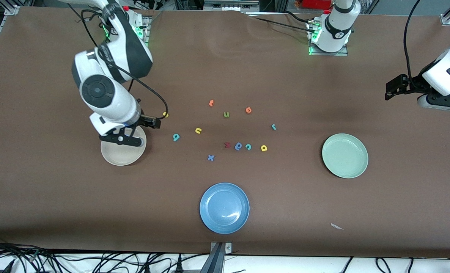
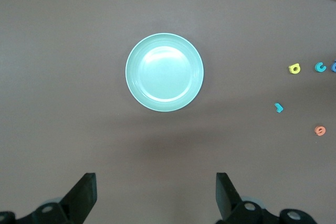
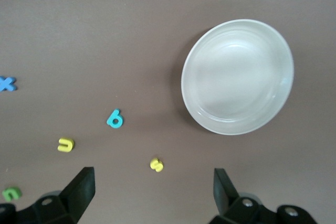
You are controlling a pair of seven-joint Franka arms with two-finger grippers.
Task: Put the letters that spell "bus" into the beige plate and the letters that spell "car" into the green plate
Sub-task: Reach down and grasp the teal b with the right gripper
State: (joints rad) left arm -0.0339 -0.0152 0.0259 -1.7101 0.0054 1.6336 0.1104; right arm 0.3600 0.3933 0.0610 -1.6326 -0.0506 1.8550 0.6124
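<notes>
Brown tabletop, front view: you see the beige plate (image 1: 123, 153) at the right arm's end, partly under the right gripper (image 1: 120, 139), and the green plate (image 1: 345, 155) at the left arm's end; both look empty.
Front view, letters: teal b (image 1: 176, 137) and yellow u (image 1: 198, 131) lie between the plates, nearer the beige one; yellow s (image 1: 165, 114) sits just beside the right arm's wrist; teal c (image 1: 248, 146), yellow a (image 1: 263, 148) and teal r (image 1: 273, 127) lie toward the green plate.
Front view, left arm: you find it waiting high at the table's edge.
Left wrist view: left gripper (image 2: 156, 195) has jaws spread wide, holding nothing, over bare table near the green plate.
Right wrist view: right gripper (image 3: 152, 191) is wide open and empty; the s lies close between its fingers, so your right arm is clearly the nearer one.
</notes>
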